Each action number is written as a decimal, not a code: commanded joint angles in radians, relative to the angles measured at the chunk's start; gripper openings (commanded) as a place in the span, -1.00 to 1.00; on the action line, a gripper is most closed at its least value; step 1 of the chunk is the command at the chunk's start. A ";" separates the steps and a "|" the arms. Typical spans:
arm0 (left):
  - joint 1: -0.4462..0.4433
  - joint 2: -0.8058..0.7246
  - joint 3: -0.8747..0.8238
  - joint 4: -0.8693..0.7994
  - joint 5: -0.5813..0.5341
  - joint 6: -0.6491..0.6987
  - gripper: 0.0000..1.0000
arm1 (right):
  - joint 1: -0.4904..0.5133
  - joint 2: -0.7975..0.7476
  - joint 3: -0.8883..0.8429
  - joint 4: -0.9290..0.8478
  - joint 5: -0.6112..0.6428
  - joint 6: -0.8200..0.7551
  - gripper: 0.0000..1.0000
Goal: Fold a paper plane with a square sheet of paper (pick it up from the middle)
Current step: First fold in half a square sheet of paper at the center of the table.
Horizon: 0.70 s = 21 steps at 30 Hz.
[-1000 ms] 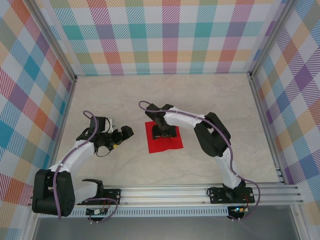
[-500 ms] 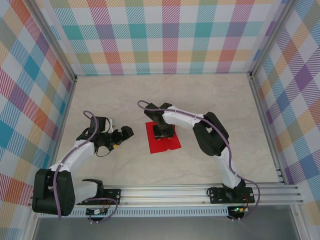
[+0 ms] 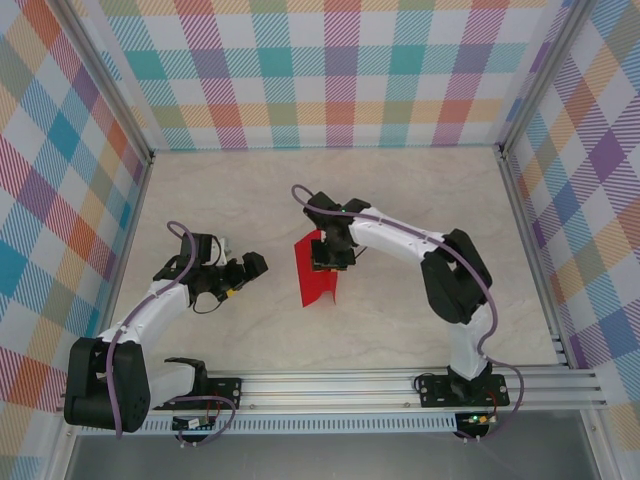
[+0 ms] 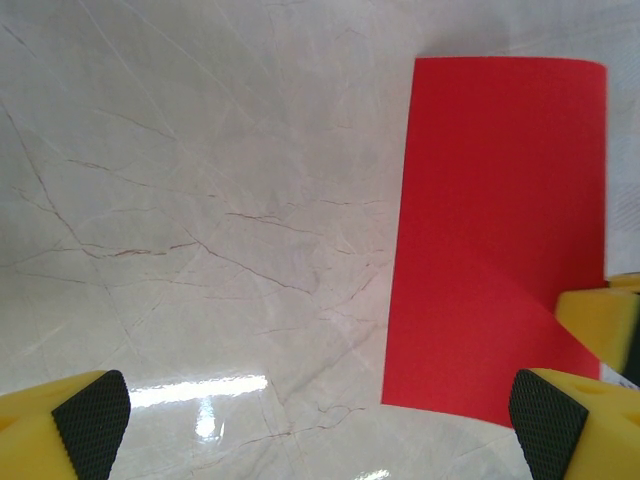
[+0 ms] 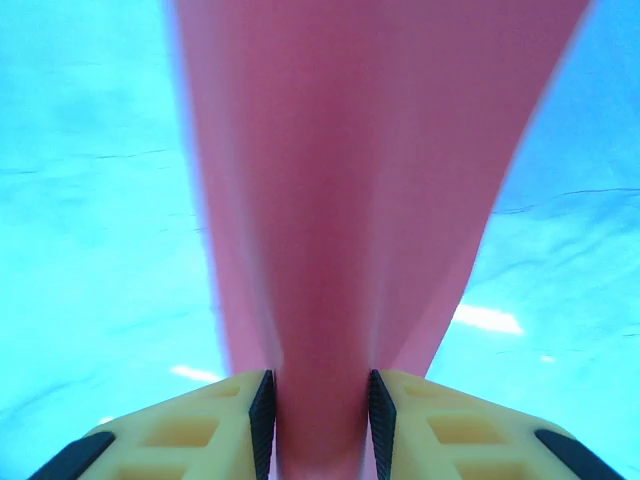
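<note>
The square sheet of paper is bright red and bent into a narrow arch near the table's middle, with its sides drawn together. My right gripper is shut on its middle. In the right wrist view the sheet rises as a pinched ridge between the black pads of the right gripper. My left gripper stands open to the left of the sheet, apart from it. In the left wrist view the sheet lies ahead and to the right of the left gripper. The paper plane is out of view.
The pale marble table is walled by checked panels at the back and both sides. An aluminium rail with the arm bases runs along the near edge.
My right gripper has closed on the sheet's middle. The flat square has buckled into a narrower raised fold and lifted slightly. The left arm has not moved.
</note>
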 commanded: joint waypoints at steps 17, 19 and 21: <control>-0.135 0.024 0.038 0.070 0.016 -0.058 1.00 | -0.228 -0.211 -0.578 0.586 -0.427 0.171 -0.18; -0.169 0.042 0.047 0.083 -0.004 -0.069 1.00 | -0.235 -0.212 -0.590 0.564 -0.399 0.159 -0.15; -0.199 0.071 0.058 0.105 -0.014 -0.077 1.00 | -0.239 -0.209 -0.586 0.537 -0.376 0.149 -0.12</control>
